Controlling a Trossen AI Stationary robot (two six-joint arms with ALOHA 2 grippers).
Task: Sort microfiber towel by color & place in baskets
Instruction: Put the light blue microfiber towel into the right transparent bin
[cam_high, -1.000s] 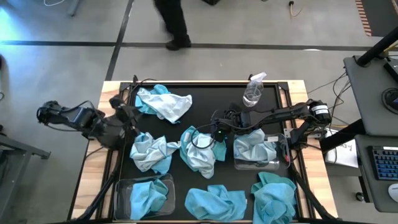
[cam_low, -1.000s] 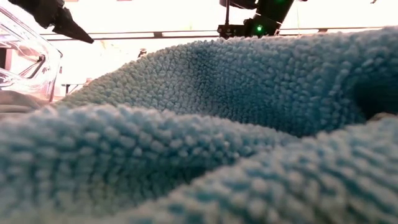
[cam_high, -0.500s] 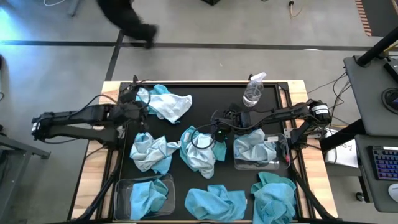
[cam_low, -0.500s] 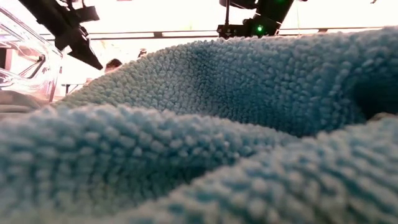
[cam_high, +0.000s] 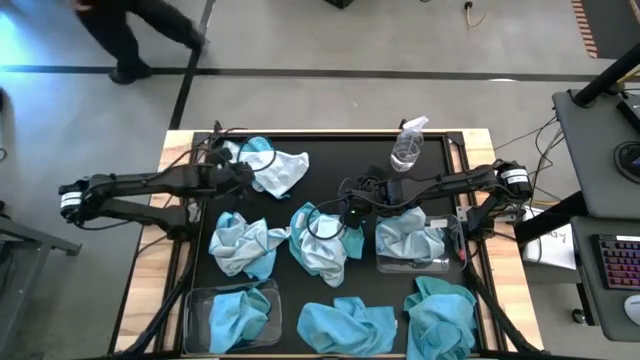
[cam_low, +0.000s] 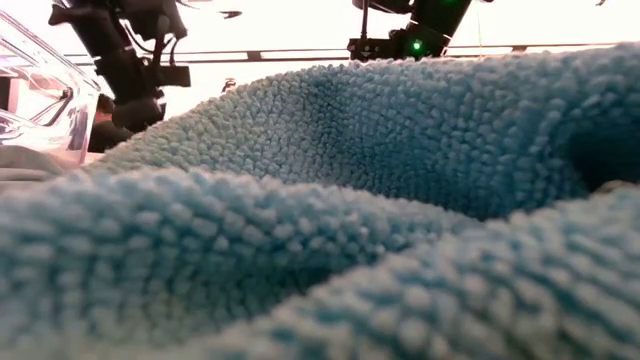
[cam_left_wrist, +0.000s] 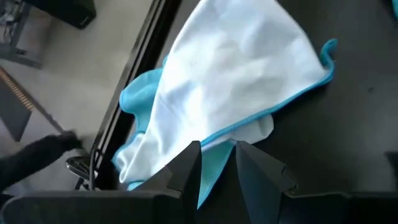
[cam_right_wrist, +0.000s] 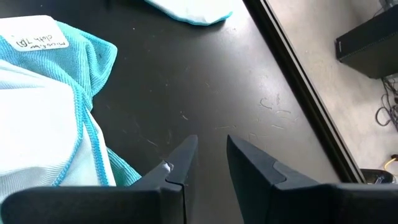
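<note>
A pale towel lay crumpled at the mat's far left. The left gripper hung over it, fingers slightly parted, empty. The right gripper, also parted, hovered mid-mat near a basket.

The left arm is extending from the left edge of the high view toward the upper left of the table. Its left pincer, previously beside the table's left rail, is now sitting over the pale towel in the upper left of the mat. In the left wrist view, the parted fingers are framing that towel's turquoise hem. In the low view, the arm is shifting from the upper left corner rightward and downward. A person is walking leftward across the floor along the top of the high view.
</note>
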